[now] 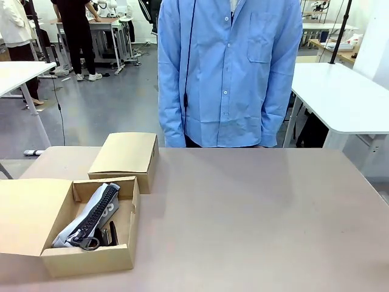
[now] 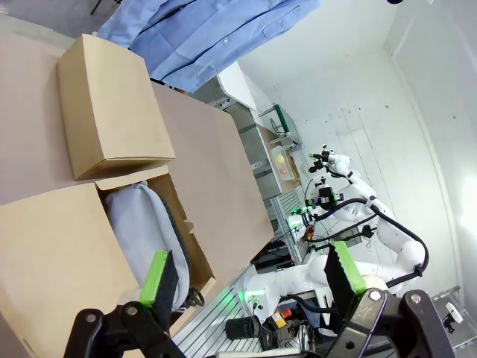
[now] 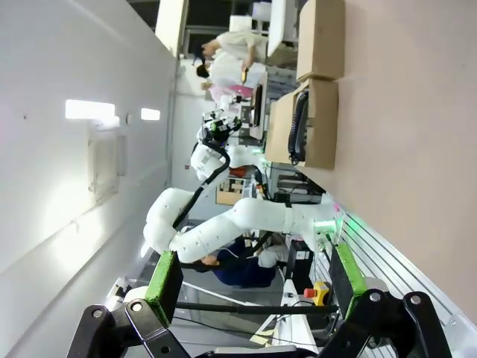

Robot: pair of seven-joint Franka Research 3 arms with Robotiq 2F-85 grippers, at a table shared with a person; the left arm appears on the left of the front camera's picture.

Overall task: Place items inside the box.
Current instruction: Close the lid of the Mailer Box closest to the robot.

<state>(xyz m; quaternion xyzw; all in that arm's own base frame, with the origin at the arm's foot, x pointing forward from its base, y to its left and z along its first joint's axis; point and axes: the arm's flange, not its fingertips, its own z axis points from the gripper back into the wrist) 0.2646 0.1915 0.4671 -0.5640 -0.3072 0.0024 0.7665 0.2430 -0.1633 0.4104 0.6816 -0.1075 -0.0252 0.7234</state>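
An open cardboard box (image 1: 124, 201) stands at the table's front left, its lid flap folded out to the left. Inside lies the grey zip pouch with a black zipper (image 1: 91, 216), its zipper pull ring toward the front, and something black (image 1: 111, 234) sits beside it. The left wrist view shows the same box (image 2: 182, 216) with the grey pouch (image 2: 141, 231) in it. My left gripper (image 2: 250, 287) is open, up and to the side of the box, nothing between its fingers. My right gripper (image 3: 253, 280) is open too, off the table's edge, and the box (image 3: 317, 119) shows far off.
A second, closed cardboard box (image 1: 126, 155) sits just behind the open one, also seen as the closed box (image 2: 112, 112) in the left wrist view. A person in a blue shirt (image 1: 228, 73) stands at the far side of the table (image 1: 255, 213).
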